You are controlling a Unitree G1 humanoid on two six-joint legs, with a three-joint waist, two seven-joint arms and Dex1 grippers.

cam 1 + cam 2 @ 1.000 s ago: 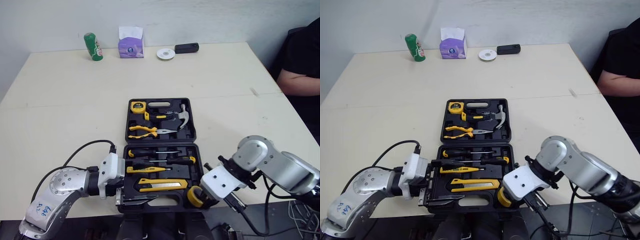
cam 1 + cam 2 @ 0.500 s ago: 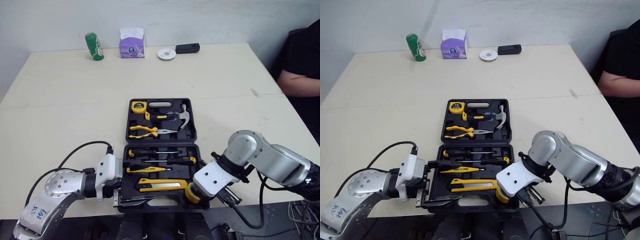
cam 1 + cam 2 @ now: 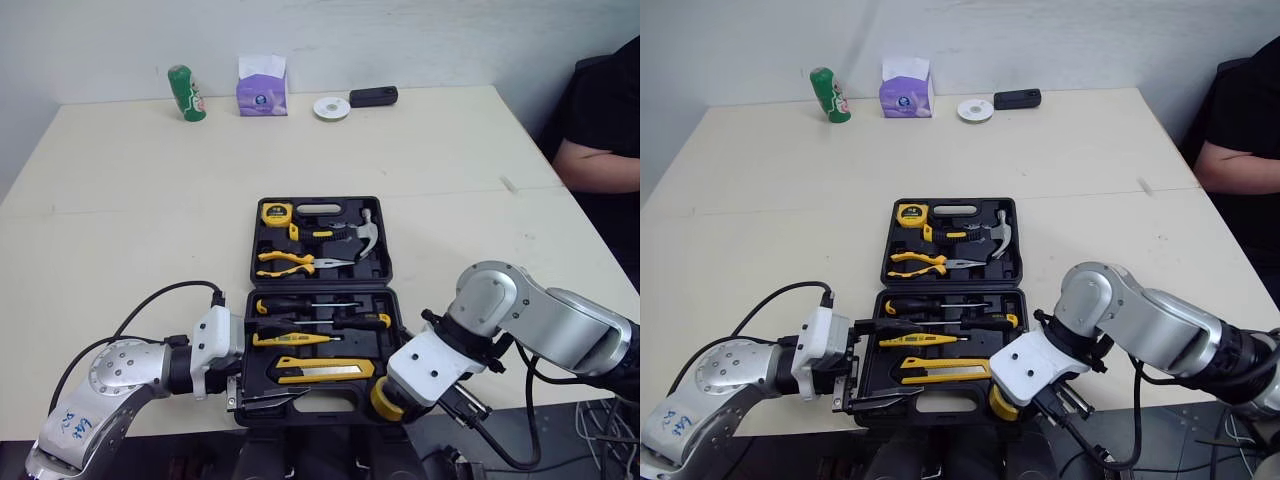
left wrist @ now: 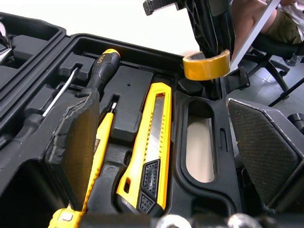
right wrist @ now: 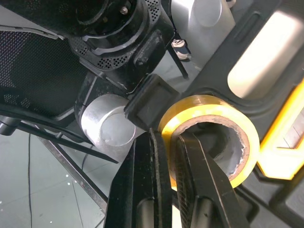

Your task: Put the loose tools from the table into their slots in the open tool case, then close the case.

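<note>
The open black tool case [image 3: 320, 205] lies mid-table, its near half reaching the front edge. The far half holds a tape measure [image 3: 275, 212], pliers [image 3: 287, 262] and a hammer [image 3: 366, 232]. Screwdrivers [image 3: 300, 322] and a yellow utility knife [image 3: 325, 371] lie in the near half. My right gripper [image 3: 392, 396] is shut on a yellow tape roll [image 3: 384, 402], pinching its wall [image 5: 209, 137] at the case's front right corner. The roll [image 4: 206, 65] hangs just above the case rim. My left gripper [image 3: 236, 386] stands open at the case's front left corner, its fingers [image 4: 76, 142] on either side of the knife.
A green can [image 3: 182, 93], a purple tissue box [image 3: 261, 90], a white disc [image 3: 331, 107] and a black device [image 3: 373, 96] line the table's far edge. A person [image 3: 600, 130] sits at the right side. A black cable [image 3: 165, 300] loops from my left arm.
My right gripper carried the tape roll in toward the case, then eased back a little toward the table's front edge. The left gripper has hardly moved.
</note>
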